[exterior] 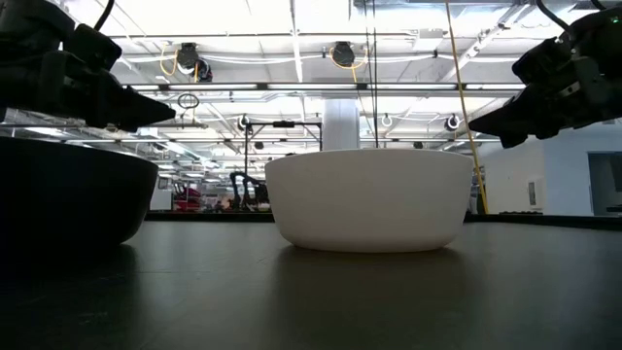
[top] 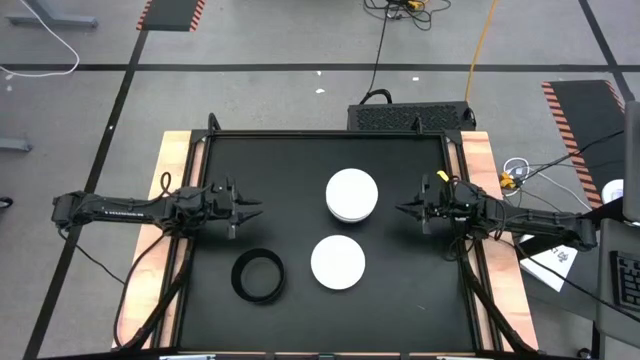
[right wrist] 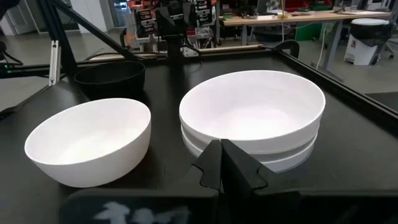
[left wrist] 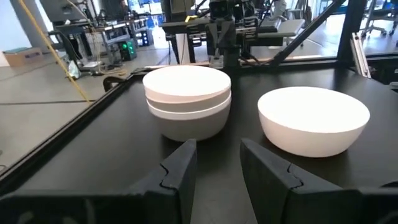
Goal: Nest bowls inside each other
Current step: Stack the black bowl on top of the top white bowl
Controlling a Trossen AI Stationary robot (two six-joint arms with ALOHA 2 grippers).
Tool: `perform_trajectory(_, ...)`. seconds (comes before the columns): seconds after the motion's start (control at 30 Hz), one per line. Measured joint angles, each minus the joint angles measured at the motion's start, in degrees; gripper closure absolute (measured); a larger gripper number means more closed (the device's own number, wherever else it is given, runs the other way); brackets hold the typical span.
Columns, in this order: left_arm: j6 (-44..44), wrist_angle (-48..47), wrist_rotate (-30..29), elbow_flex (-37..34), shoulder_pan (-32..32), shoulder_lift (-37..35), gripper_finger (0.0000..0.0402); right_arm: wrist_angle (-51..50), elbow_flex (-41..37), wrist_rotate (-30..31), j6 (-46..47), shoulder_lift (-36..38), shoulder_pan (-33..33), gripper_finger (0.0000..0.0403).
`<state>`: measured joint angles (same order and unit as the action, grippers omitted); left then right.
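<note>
On the black desk (top: 300,180) we see a stack of nested round white bowls (top: 352,194), a single empty white bowl (top: 338,262) and an empty black bowl (top: 259,276). Left gripper (top: 254,208), fingers slightly spread, holds nothing; right gripper (top: 403,209), fingers pressed together, faces the stack.

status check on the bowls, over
Left gripper jaws parted, empty; right gripper shut, empty. White stack nested; single white bowl and black bowl loose. Nothing blocking.
</note>
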<state>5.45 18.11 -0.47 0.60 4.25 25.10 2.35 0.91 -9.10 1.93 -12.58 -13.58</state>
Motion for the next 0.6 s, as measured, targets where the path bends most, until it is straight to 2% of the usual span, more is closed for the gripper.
perform_trajectory(0.27, 1.97, 1.37, -0.81, 0.0, 0.02, 0.0, 0.0275, 0.0, -0.02, -0.13, 0.15, -0.53, 2.23, 0.0403)
perform_trajectory(0.47, -2.47, 1.65, -1.95, 0.3, 0.0, 0.0, 0.0275, 0.0, -0.04, -0.16, 0.37, -1.1, 4.03, 0.0403)
perform_trajectory(0.6, -6.88, -3.45, -4.08, 5.01, -0.3, 0.4, 0.0275, 0.0, -0.04, -0.16, 0.41, -1.15, 4.37, 0.0403)
